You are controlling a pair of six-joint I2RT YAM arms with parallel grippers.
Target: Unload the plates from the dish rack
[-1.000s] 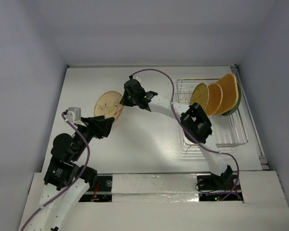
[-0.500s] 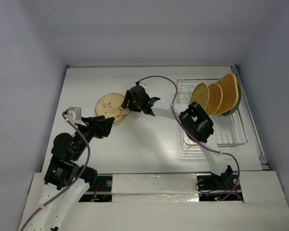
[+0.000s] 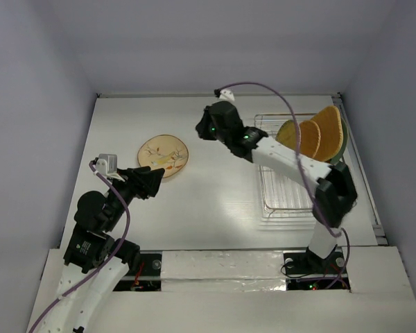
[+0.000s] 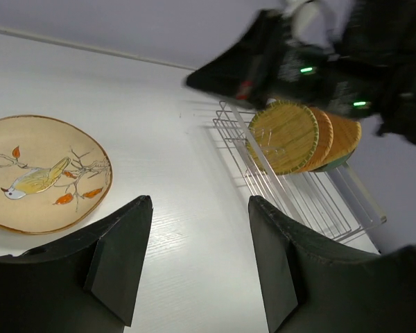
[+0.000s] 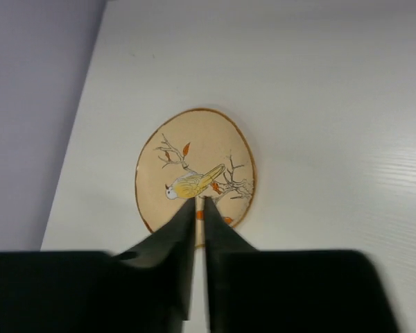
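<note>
The cream plate (image 3: 163, 155) with a bird and leaf pattern lies flat on the table at the left; it also shows in the left wrist view (image 4: 41, 173) and the right wrist view (image 5: 194, 166). The silver wire dish rack (image 3: 312, 194) holds three orange-yellow wicker plates (image 3: 308, 141) on edge, with a pale green plate (image 3: 342, 149) behind them. My right gripper (image 3: 202, 130) is shut and empty, raised between the cream plate and the rack. My left gripper (image 3: 156, 182) is open and empty, just below the cream plate.
The rack's front part (image 4: 319, 208) holds no plates. The right arm's purple cable (image 3: 263, 87) arcs over the rack's far left corner. Walls close the table at the back and both sides.
The right gripper let go of the cream plate, which went from tilted to flat on the table. The gripper then pulled back to the right and up. The left arm has not moved.
</note>
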